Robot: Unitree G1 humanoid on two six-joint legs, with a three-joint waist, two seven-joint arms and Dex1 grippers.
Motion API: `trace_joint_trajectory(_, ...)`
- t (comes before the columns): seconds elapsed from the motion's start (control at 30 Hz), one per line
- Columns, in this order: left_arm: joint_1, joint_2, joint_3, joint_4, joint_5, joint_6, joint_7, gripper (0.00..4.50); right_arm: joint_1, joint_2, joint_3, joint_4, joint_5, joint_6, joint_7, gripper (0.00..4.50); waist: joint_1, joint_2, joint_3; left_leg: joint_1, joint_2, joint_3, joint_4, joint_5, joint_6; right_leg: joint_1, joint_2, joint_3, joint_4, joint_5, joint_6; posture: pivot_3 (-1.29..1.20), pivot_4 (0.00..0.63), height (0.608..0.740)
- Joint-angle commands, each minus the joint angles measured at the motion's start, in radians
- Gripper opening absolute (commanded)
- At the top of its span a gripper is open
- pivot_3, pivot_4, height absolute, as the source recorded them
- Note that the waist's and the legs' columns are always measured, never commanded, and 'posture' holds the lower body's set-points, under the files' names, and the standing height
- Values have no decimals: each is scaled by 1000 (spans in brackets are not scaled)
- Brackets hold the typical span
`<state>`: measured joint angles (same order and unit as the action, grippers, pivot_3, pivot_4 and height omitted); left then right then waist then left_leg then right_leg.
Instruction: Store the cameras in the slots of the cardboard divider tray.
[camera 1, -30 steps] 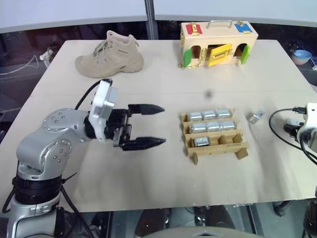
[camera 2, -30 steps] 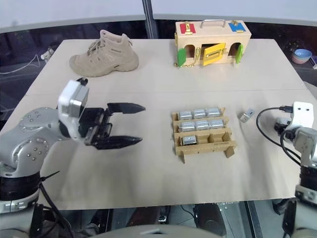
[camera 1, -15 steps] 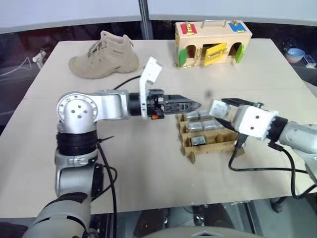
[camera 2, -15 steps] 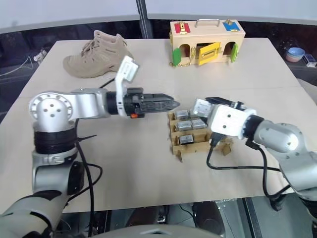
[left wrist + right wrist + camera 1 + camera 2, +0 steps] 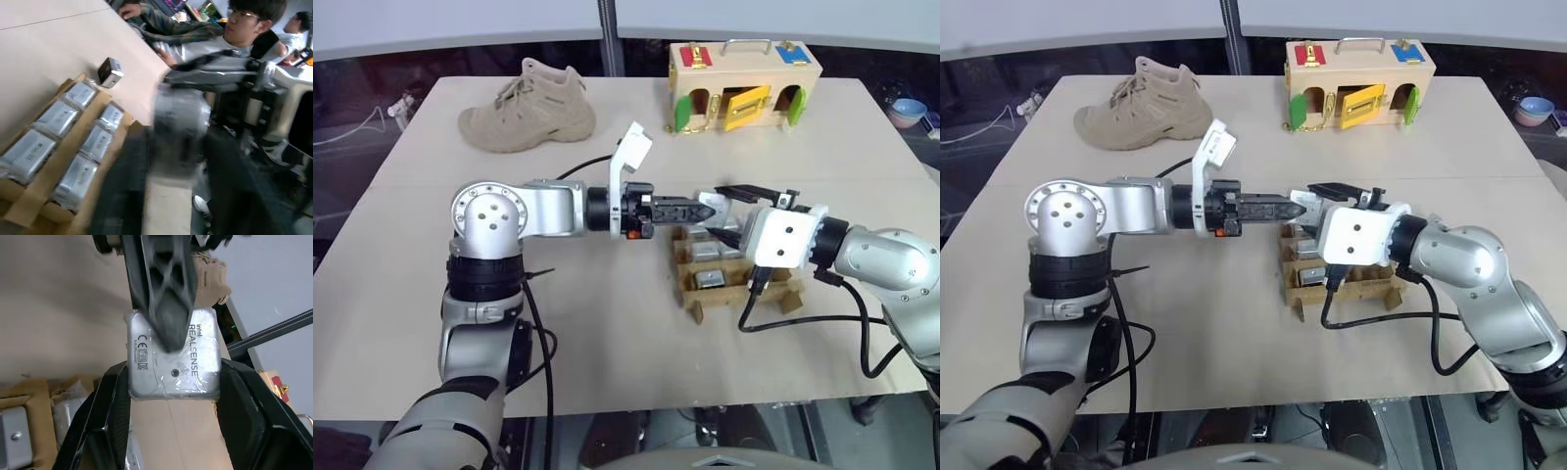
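1. Jaws of the right gripper: clamped on one camera, a finger on either side. Jaws of the left gripper: parted, with the same camera between them.
2. Held camera: silver-grey rectangular block with rounded corners, wrapped in clear film, marked "Intel RealSense" with a CE mark and a small screw hole. In the head views it sits above the far-left corner of the cardboard divider tray, between the two grippers. Which way its long axis runs cannot be told.
3. Cardboard divider tray: low tan grid resting near the centre of the table, partly hidden by the right gripper. The left wrist view shows two rows of three wrapped cameras lying flat in their slots, long axes in line with the rows.
4. Loose camera: lying on the table just beyond the tray.
5. Open room: bare table surface in front of the tray and to its left, up to the near edge.
6. Far edge: tan boot at far left, wooden latch box at far right, well apart from the tray.
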<state>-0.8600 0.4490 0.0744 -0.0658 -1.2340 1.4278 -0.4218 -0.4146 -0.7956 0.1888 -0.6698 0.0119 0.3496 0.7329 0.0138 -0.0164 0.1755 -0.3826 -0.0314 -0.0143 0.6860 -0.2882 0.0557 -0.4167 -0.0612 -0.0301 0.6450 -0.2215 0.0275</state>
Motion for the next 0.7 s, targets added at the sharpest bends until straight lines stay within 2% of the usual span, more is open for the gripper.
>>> trace_joint_trajectory(0.03, -31, -15, 23, -1, 10, -25, -14, 719, -11, 11, -24, -55, 25, 22, 17, 1933, 0, 0, 0, 0, 0, 0, 0, 0, 0, 0, 0, 0, 0, 0, 0, 0, 150, 740)
trace_joint_trajectory(0.1, -38, -23, 18, -4, 16, -26, -27, 719, -2, 23, -42, -62, 73, 62, 32, 1933, 0, 0, 0, 0, 0, 0, 0, 0, 0, 0, 0, 0, 0, 0, 0, 0, 150, 740)
trace_joint_trajectory(0.13, -42, -26, 12, -6, 24, -30, -36, 719, 5, 28, -56, -64, 84, 74, 29, 3005, 0, 0, 0, 0, 0, 0, 0, 0, 0, 0, 0, 0, 0, 0, 0, 0, 150, 740)
trace_joint_trajectory(0.23, -43, -22, -66, -46, 111, -104, -111, 719, 114, 27, -181, -87, 137, 177, 7, 4290, 5, 0, 0, -1, 0, -1, 0, 0, 0, 0, 0, -1, 0, 0, 0, 0, 150, 740)
trace_joint_trajectory(0.27, -44, -24, -99, -53, 146, -134, -139, 719, 173, 47, -251, -95, 192, 209, 6, 4452, 10, 0, 0, -1, -1, -2, 0, 0, 0, 0, -1, -2, 0, 0, 0, 0, 150, 740)
trace_joint_trajectory(0.37, -49, -17, -247, -59, 287, -253, -256, 719, 419, 63, -531, -115, 350, 209, 114, 4452, 29, 0, 0, -2, -2, -4, 0, 0, 0, 2, -2, -5, -3, 0, 0, 0, 150, 740)
trace_joint_trajectory(0.5, -66, -7, -433, -31, 461, -390, -403, 719, 694, 89, -801, -159, 450, 144, 221, 4452, 26, 2, -1, -2, -2, -4, 0, 0, 0, 2, -2, -5, -3, 0, 0, 0, 150, 740)
trace_joint_trajectory(0.6, -88, -12, -548, 23, 592, -499, -497, 719, 813, 117, -895, -176, 500, 134, 235, 4452, 18, 3, -1, 2, -1, -2, -2, 0, 0, 4, 0, -2, -2, 0, 0, 0, 150, 740)
trace_joint_trajectory(0.7, -111, -25, -623, 81, 700, -584, -561, 719, 848, 134, -915, -186, 525, 116, 208, 4452, 2, 3, -1, 3, 1, 1, -1, 0, 1, 4, 1, 1, -2, 0, 0, 0, 150, 740)
